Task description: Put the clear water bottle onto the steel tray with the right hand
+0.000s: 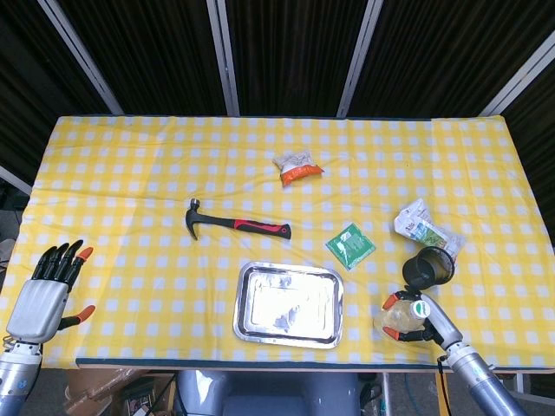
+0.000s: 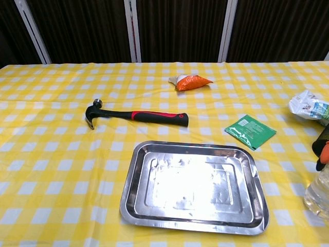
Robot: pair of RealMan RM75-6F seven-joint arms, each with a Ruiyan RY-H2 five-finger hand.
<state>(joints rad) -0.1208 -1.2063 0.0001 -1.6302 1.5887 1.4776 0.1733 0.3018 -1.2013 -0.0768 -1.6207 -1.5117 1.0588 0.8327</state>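
The clear water bottle (image 1: 397, 317) with a white cap stands near the table's front right edge; in the chest view the bottle (image 2: 320, 191) is cut off by the right border. My right hand (image 1: 423, 322) wraps around it, orange fingertips (image 1: 388, 302) lying against its side. One orange fingertip (image 2: 324, 151) shows above the bottle in the chest view. The steel tray (image 1: 245, 299) lies bare to the bottle's left, its rim (image 2: 134, 203) close to the chest camera. My left hand (image 1: 39, 299) hovers open at the front left corner, holding nothing.
A black cup (image 1: 428, 267) stands just behind the bottle, a crumpled packet (image 1: 423, 224) beyond it. A green sachet (image 1: 350, 245) lies behind the tray's right corner, a red-handled hammer (image 1: 238, 225) behind its left. An orange snack bag (image 1: 297, 167) sits mid-table.
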